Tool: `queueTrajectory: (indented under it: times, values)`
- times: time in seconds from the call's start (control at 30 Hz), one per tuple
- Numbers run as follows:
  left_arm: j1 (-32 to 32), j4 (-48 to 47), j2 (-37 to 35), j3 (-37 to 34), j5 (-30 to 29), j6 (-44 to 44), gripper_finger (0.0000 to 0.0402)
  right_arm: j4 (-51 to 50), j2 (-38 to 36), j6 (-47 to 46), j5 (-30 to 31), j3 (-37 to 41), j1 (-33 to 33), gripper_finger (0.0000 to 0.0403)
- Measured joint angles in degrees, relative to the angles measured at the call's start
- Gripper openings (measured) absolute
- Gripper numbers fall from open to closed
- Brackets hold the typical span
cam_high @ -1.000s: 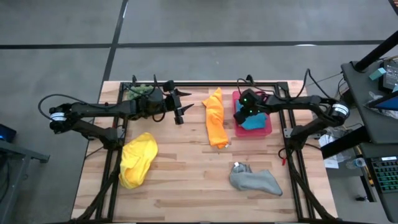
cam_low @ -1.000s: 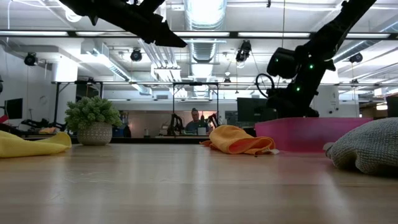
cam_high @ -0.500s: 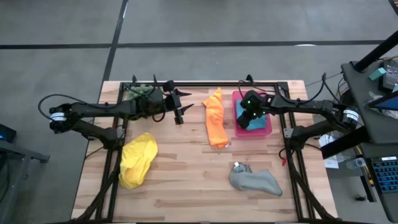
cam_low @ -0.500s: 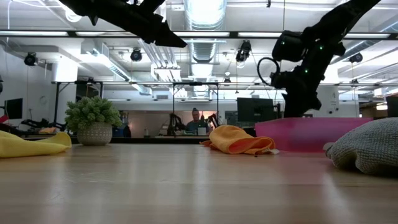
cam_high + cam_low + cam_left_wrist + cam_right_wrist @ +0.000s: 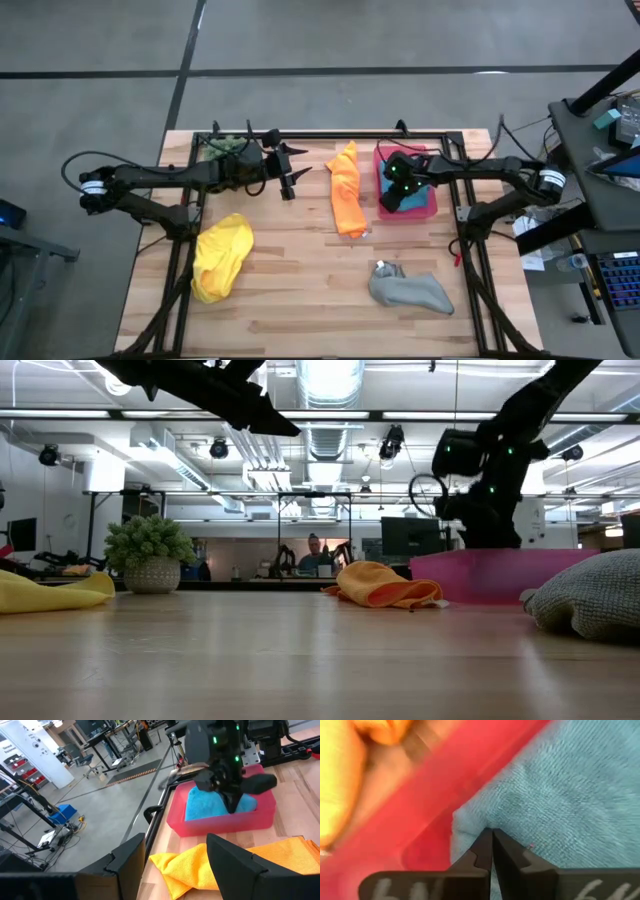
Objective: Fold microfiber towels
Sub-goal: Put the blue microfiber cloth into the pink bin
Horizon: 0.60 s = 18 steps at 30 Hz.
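Dark jointed arms, green lights, black cables

A flat pink rectangular plastic tray [image 5: 430, 208] rests on the wooden slatted table [image 5: 300, 280], directly under the right arm's closed jaws. A spiky green ball-shaped plant in a pale pot [image 5: 151, 556] stands at the far corner, behind the left arm's spread jaws.
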State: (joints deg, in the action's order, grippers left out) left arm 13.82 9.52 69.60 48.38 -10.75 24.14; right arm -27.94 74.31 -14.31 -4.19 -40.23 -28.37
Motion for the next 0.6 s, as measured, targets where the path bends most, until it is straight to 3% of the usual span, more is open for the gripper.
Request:
queueTrajectory:
  times: [0.13,0.3,0.6]
  values:
    - [0.0,0.0,0.0,0.0,0.0,0.0,0.0196,-6.4,-3.2,0.3,4.1,-3.0,0.0,0.0009]
    - [0.0,0.0,0.0,0.0,0.0,0.1,0.0196,-10.0,-4.8,-1.4,4.3,-3.1,0.0,0.0009]
    - [0.0,0.0,0.0,0.0,0.0,0.2,0.0196,-5.2,-1.0,-2.7,4.3,1.8,0.0,0.0009]
